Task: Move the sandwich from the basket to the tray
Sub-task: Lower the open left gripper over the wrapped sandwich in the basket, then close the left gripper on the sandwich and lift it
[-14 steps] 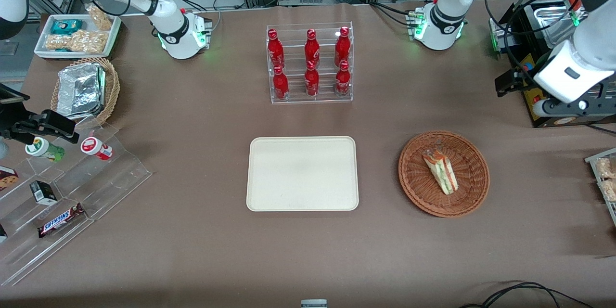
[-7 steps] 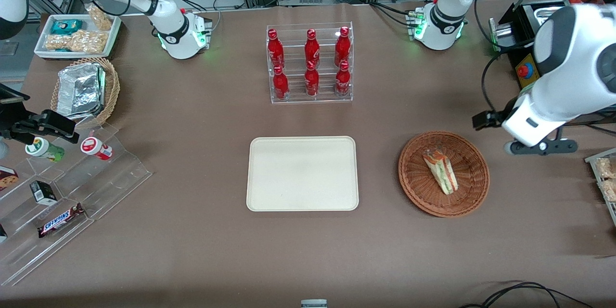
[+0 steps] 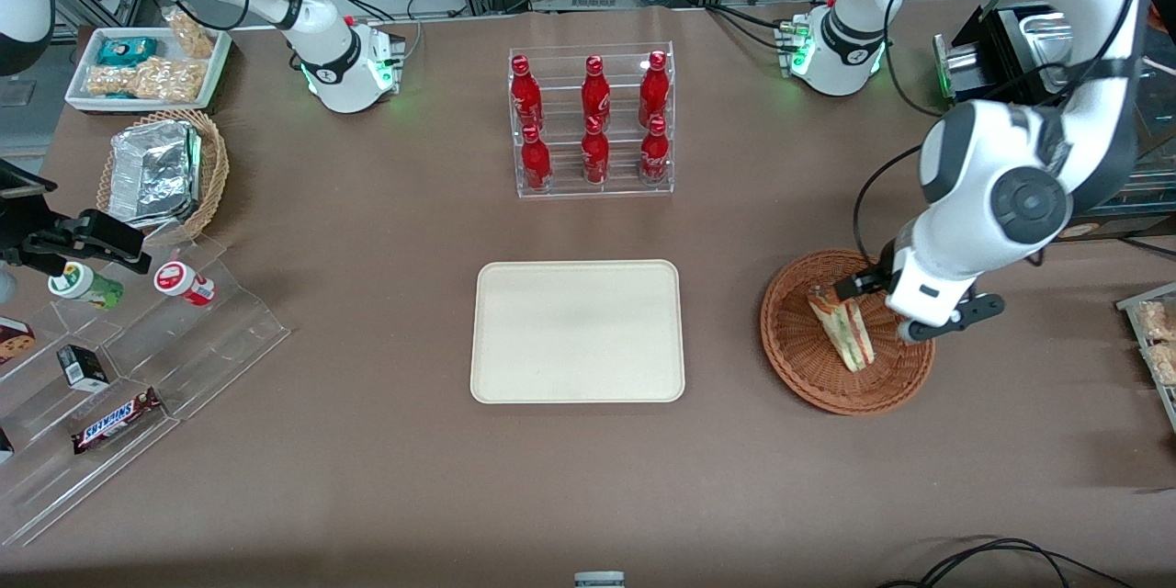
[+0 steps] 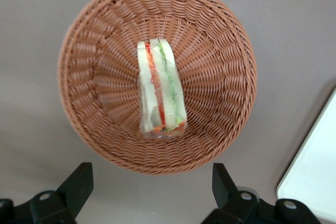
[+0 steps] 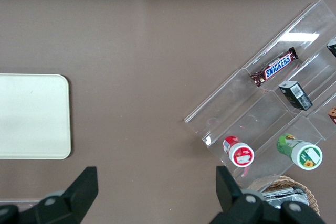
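Note:
The sandwich (image 3: pixel 845 331) (image 4: pixel 160 95), a wrapped wedge with green and orange-red layers, lies in the middle of the round reddish-brown basket (image 3: pixel 799 367) (image 4: pixel 220 51). My gripper (image 3: pixel 919 317) (image 4: pixel 152 192) hangs above the basket's rim on the working arm's side, open, with nothing between its fingers. In the left wrist view its two black fingers (image 4: pixel 79 182) stand wide apart just outside the rim, well above the sandwich. The cream tray (image 3: pixel 577 331) (image 4: pixel 315 177) lies flat and bare beside the basket, toward the parked arm's end.
A clear rack of red bottles (image 3: pixel 593 119) stands farther from the front camera than the tray. A clear stepped snack stand (image 3: pixel 138 367), a tan basket with foil (image 3: pixel 165 170) and a white snack tray (image 3: pixel 147 64) sit toward the parked arm's end. Black equipment (image 3: pixel 1011 46) stands toward the working arm's end.
The left arm has swung in from the working arm's end of the table and come down over the basket. Sandwich, basket and tray have not moved.

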`<state>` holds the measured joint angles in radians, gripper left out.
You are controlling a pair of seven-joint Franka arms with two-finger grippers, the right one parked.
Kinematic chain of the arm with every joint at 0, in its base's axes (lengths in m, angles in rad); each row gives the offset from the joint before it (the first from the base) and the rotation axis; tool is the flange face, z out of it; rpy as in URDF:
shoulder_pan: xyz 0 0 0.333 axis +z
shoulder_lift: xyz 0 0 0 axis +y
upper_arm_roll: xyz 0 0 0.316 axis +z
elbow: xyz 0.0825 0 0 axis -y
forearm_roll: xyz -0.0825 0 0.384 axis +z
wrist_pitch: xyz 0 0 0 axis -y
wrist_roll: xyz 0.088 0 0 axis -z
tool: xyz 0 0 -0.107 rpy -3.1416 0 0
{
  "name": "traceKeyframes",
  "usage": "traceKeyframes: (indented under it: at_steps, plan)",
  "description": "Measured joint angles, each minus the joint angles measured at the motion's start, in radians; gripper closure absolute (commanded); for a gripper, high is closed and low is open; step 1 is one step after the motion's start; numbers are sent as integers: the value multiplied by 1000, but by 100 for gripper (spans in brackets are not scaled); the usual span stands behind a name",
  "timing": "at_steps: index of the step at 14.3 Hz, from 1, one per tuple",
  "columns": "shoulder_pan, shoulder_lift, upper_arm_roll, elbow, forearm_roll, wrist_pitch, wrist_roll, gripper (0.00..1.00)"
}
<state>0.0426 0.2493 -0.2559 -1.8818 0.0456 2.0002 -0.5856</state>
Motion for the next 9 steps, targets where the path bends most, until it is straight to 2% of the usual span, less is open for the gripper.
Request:
traceKeyframes:
  at_steps: [9]
  plan:
    - [3, 131, 9, -83, 1, 221, -26, 0]
